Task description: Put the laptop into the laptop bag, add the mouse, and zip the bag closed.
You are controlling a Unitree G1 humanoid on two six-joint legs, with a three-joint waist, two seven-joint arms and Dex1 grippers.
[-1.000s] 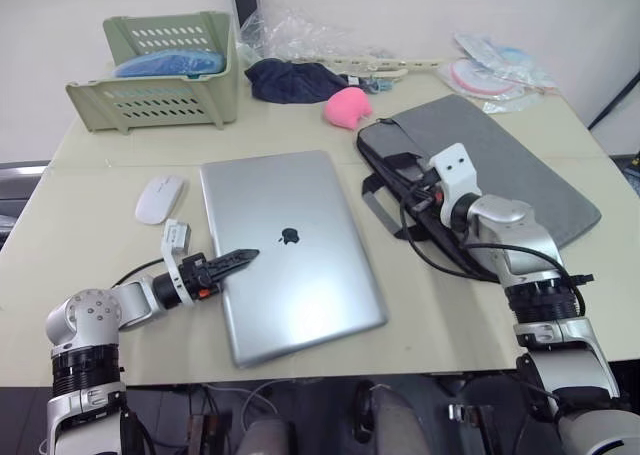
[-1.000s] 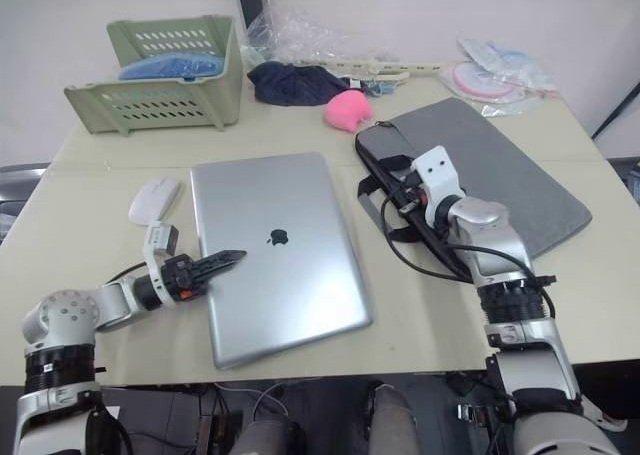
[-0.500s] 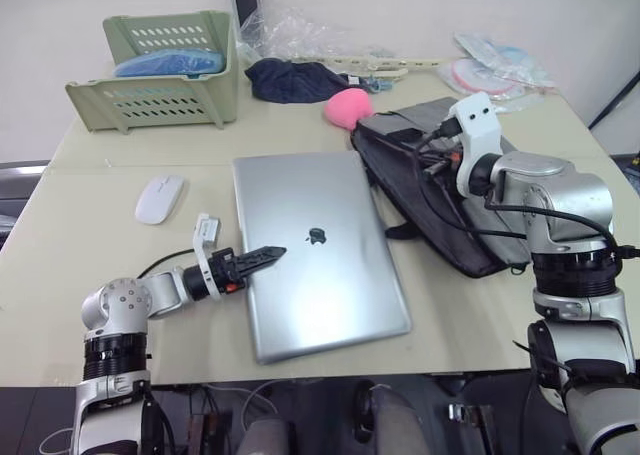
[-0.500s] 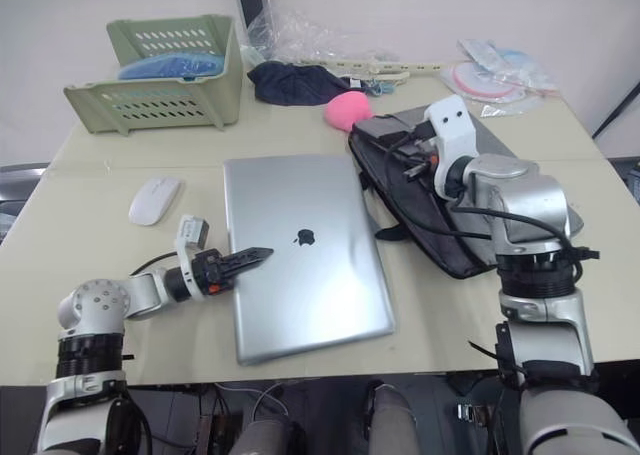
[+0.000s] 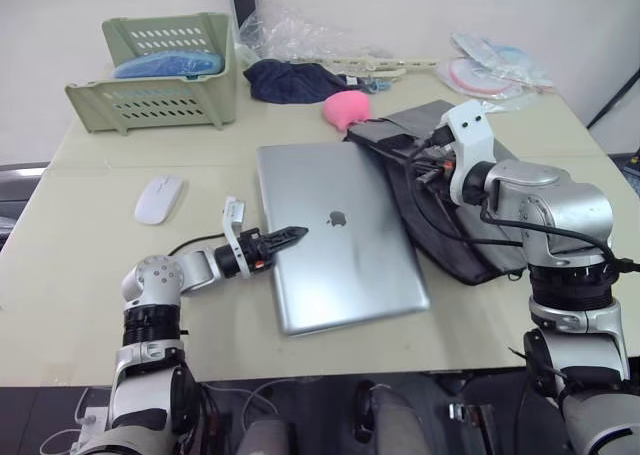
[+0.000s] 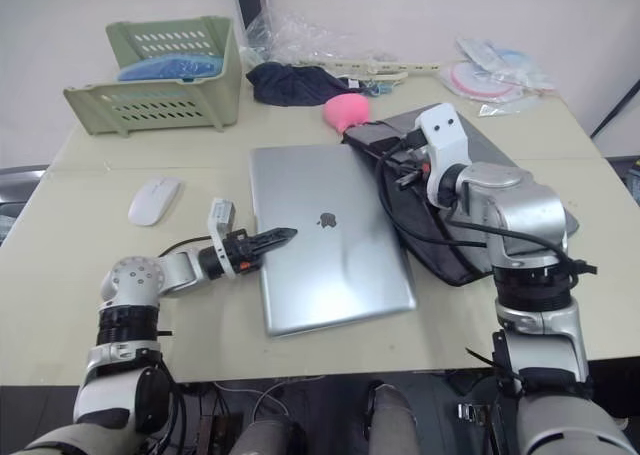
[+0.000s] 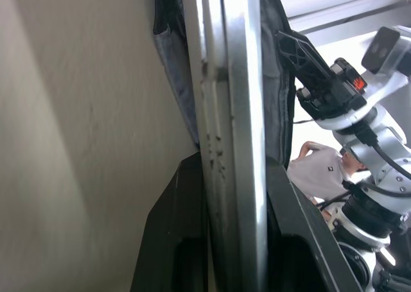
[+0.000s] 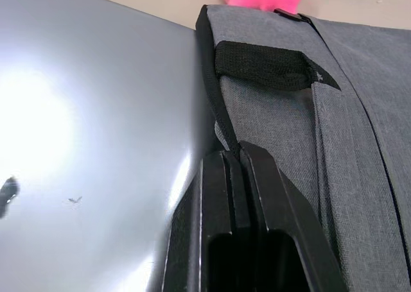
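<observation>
Two grippers are engaged, one on each of the main items. The left gripper (image 5: 290, 237) has its black fingers clamped across the near left edge of the large, thin, silver metal laptop (image 5: 340, 235), one finger above the lid and one beneath, as the left wrist view confirms. The laptop is held with its left edge raised off the beige table (image 5: 90, 245), lid closed, its far right corner touching the mouth of the flat grey fabric laptop bag (image 5: 520, 180) with black trim. The right gripper (image 8: 234, 160) is closed on the black-trimmed upper lip of the bag, holding that edge raised so the opening gapes toward the laptop.

Assessment of handling: the laptop is rigid, fairly heavy and smooth-skinned, so an edge pinch is liable to slip or let it pivot; sliding it along the table looks safer than lifting. The bag is soft and limp; its lip will sag shut unless held at the trim or a strap handle.

The small white oval mouse (image 5: 159, 197) sits well apart on the left, untouched; light, smooth, best taken across its narrow sides.
</observation>
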